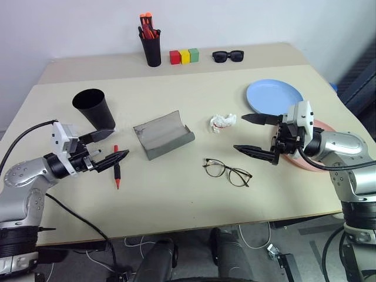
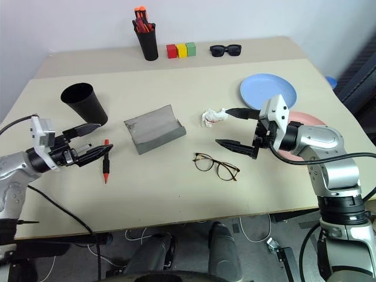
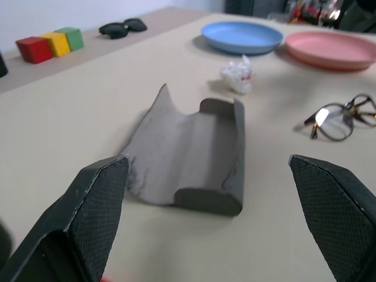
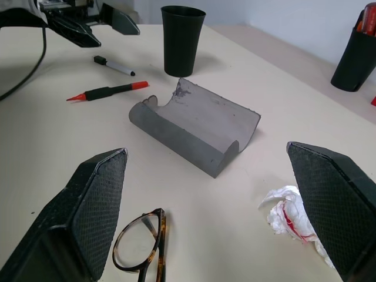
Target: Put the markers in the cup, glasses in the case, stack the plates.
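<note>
Plates: light blue plate [image 1: 274, 97] lies flat at the far right of the beige tabletop [image 1: 176, 194]; pink plate [image 3: 332, 49] sits just beside it on the near side, not stacked, partly hidden behind the right arm in the head views.

Case [image 1: 163, 134]: grey, lying open near the tabletop's middle, curved flap up, nothing inside.

Cup [image 1: 94, 108]: black, tapered, upright, mouth up, at the left of the case and apart from it.

Left pincer [image 1: 108, 147]: hovers low at the near left, fingers spread wide, holding nothing; the red marker lies just below its tips.

Right pincer [image 1: 254, 134]: hovers at the right in front of the pink plate, fingers spread wide, holding nothing.

Pen pot [image 1: 151, 49]: black, straight-sided, at the far edge, with orange-red pens bunched inside.

Glasses [image 1: 227, 171]: thin dark frame, folded, lenses toward the near edge, lying on the tabletop between the case and the right pincer, clear of both.

Sunglasses [image 1: 228, 56]: chunky black, at the far edge.

Red marker [image 1: 117, 167]: red with a black section, flat on the tabletop, near the cup.

White marker [image 4: 113, 66]: black-capped, flat between the red marker and the left pincer.

Three blocks [image 1: 184, 56]: red, yellow, green, in a row beside the pen pot.

Crumpled tissue [image 1: 222, 122]: white with red marks, right of the case.
</note>
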Robot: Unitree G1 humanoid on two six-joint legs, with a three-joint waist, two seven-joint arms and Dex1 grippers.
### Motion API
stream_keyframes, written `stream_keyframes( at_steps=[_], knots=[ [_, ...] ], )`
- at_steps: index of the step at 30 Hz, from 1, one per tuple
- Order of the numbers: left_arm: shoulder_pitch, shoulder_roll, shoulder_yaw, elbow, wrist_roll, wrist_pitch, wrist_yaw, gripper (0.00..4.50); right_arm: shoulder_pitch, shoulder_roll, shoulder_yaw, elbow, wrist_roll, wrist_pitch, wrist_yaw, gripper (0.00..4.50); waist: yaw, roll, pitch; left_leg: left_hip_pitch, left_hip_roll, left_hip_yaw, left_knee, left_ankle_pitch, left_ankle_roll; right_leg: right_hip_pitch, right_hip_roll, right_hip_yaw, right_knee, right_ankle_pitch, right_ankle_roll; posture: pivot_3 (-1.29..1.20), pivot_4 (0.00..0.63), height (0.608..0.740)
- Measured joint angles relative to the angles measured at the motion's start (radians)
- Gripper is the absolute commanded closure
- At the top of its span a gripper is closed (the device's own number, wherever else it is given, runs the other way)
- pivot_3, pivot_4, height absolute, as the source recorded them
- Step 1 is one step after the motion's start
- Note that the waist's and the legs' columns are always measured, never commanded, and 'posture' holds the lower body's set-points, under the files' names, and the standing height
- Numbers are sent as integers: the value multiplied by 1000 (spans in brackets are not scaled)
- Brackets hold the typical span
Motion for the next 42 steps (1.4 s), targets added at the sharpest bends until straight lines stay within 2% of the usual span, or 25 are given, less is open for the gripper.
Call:
stream_keyframes(
  at_steps=[6,12,15,19,27,35,38,42],
  knots=[
    [34,109,66,96,24,-21,-47,0,4,6,4,-2,-2,1,-7,57,-1,0,0,0,0,0,0,0,0,0,0,0,0,0,0,0,150,740],
    [70,256,92,274,88,-60,-152,0,7,27,27,-27,-7,2,-25,57,-1,0,0,-1,0,1,0,0,0,-1,0,0,1,0,0,0,150,740],
    [64,292,99,384,116,-103,-192,0,8,43,45,-34,-8,-2,-36,57,-1,0,0,0,0,0,0,0,0,-2,0,0,1,0,0,0,150,740],
    [-25,291,60,526,158,-146,-225,0,7,73,66,-55,-8,-1,-61,57,3,0,0,-1,0,0,0,0,0,-1,0,0,1,0,0,0,150,740],
    [-379,207,-124,906,343,-312,-202,0,65,52,43,-175,3,41,-109,57,2,-1,0,-1,-2,0,0,0,0,-1,0,-1,1,0,0,0,150,740],
    [-499,140,-237,1095,452,-351,-247,0,86,44,16,-233,5,58,-155,57,-3,-1,0,-1,-2,1,0,0,0,-2,1,-1,1,0,0,0,150,740],
    [-513,135,-251,1111,474,-350,-286,859,103,38,9,-247,6,64,-166,0,0,-1,-1,-1,-2,1,0,0,0,-1,0,-1,1,0,0,0,150,740],
    [-524,136,-267,1112,486,-325,-321,2844,106,31,6,-247,5,64,-173,0,-1,-1,-1,0,-2,1,0,0,1,-1,0,-1,2,0,0,0,150,740]
  ],
)
